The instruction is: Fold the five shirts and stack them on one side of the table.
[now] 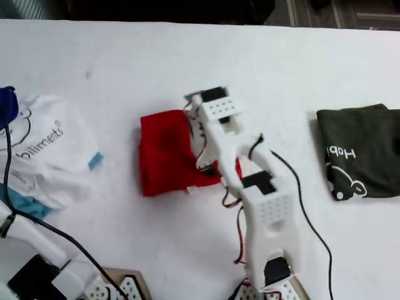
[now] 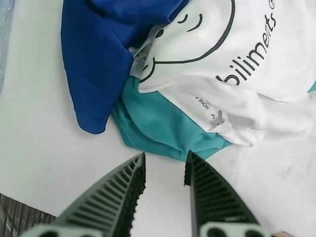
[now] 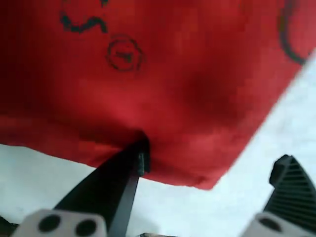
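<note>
**Fold in progress, third-to-last garment.** The red shirt lies near the middle of the table, already doubled into a rough rectangle. At its edge sits the right gripper, jaws wide apart. One finger presses against the hem while the other stands over bare table past the shirt's corner, so nothing is clamped.

We judge the step in hand to be finishing this shirt's fold or taking hold of it for transfer. The next move calls for shifting along the hem until cloth lies between both fingers, and only then closing.

A dark green shirt, folded, rests well apart at one side and probably marks the stack's place. At the opposite side a white shirt, a teal shirt and a blue shirt overlap in a loose, unfolded heap. The left gripper hovers just beside the teal one, fingers narrowly parted and holding nothing.
</note>
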